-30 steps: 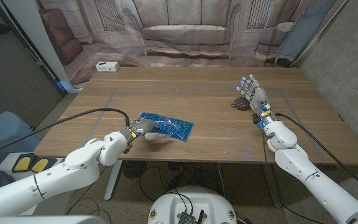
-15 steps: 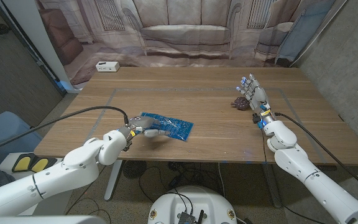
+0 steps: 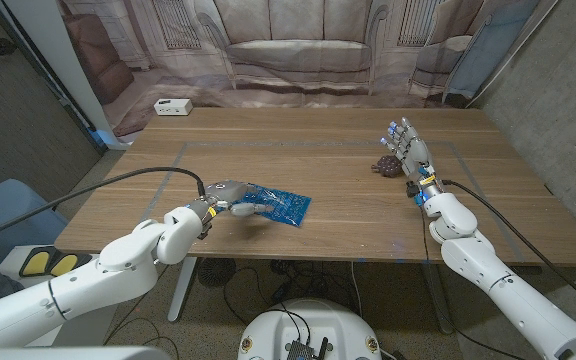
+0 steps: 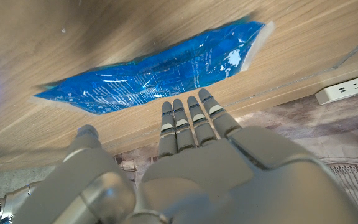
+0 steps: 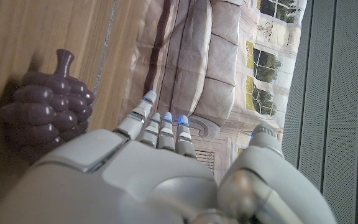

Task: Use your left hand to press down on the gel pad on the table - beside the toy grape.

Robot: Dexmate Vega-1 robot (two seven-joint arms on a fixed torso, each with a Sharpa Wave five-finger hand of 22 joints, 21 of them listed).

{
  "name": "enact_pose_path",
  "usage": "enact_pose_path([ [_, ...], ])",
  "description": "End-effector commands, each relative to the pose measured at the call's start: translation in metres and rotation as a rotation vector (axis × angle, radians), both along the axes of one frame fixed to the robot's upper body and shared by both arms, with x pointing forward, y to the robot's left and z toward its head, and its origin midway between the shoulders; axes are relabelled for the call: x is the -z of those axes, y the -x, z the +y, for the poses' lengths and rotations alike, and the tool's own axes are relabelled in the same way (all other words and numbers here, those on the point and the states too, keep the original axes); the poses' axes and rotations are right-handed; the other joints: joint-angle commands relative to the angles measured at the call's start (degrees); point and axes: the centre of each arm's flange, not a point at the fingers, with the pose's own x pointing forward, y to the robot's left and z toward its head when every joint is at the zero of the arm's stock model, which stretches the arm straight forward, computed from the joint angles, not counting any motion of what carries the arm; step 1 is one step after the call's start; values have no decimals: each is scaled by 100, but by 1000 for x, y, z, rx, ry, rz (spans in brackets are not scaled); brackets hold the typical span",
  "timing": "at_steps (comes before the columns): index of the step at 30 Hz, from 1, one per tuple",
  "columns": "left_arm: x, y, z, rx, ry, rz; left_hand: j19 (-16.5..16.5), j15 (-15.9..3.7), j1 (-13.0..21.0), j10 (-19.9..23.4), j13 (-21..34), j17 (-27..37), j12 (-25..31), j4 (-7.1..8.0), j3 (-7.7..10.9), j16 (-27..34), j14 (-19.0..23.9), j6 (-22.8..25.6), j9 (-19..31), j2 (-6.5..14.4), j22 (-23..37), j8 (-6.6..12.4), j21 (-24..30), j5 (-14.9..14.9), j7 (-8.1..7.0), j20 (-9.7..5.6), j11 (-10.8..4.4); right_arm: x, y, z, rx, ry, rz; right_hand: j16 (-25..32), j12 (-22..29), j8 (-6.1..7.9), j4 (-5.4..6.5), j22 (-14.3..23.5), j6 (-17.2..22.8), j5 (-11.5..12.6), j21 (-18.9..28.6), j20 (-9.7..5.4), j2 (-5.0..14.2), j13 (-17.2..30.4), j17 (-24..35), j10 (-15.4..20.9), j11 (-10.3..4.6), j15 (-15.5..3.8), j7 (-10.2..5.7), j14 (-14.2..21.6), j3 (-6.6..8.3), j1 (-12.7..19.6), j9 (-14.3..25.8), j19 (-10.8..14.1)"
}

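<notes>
gel pad (image 3: 271, 202) lies on the bench (image 3: 348, 215); left robot hand (image 3: 230, 196) over its edge, fingers extended, grasping nothing, maybe touching. right robot hand (image 3: 409, 152) released beside toy grape (image 3: 387, 166).

no text, label, brand or number can be read. the blue gel pad (image 4: 160, 71) near the table's (image 3: 348, 220) front edge carries fine white printed lines and marks, too small and blurred to make out as words in the head or left wrist view.
</notes>
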Motion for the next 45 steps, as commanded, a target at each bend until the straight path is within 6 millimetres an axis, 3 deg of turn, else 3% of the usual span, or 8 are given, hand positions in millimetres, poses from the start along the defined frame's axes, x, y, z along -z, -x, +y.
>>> enact_pose_path([
  [1, -6, 7, 0, 17, 38, -87, -41, -9, 6, -20, 17, 15, 9, -48, 11, -17, -6, -38, 0, 50, 21, -3, -18, -3, 4, 1, -25, -2, -3, -1, -5, 5, 1, 11, 16, 7, -23, 19, 46, -12, 20, 28, 49, 23, 23, 61, -6, 18, -25, 13, 12, 22, 25, 35],
  [21, -9, 16, 6, 82, 188, -269, -48, -47, 48, 2, 18, 12, 58, -78, 46, 29, -3, -55, -1, 106, 20, 41, 18, -11, -51, -5, -46, 0, 4, -5, 4, -9, -19, 5, 7, 4, -30, 19, 48, -13, 20, 26, 48, 24, 23, 53, -6, 15, -28, 7, 6, 22, 25, 38],
  [45, -19, 19, 12, 189, 336, -223, 4, -9, 61, -11, 18, 10, 63, -104, 50, 44, 55, -53, -2, 105, 19, 46, 43, -25, -10, -9, 24, 4, 7, -7, 5, -11, -21, 8, 6, 0, -34, 19, 49, -14, 20, 22, 48, 24, 24, 62, -10, 9, -27, 22, -3, 16, 25, 41],
])
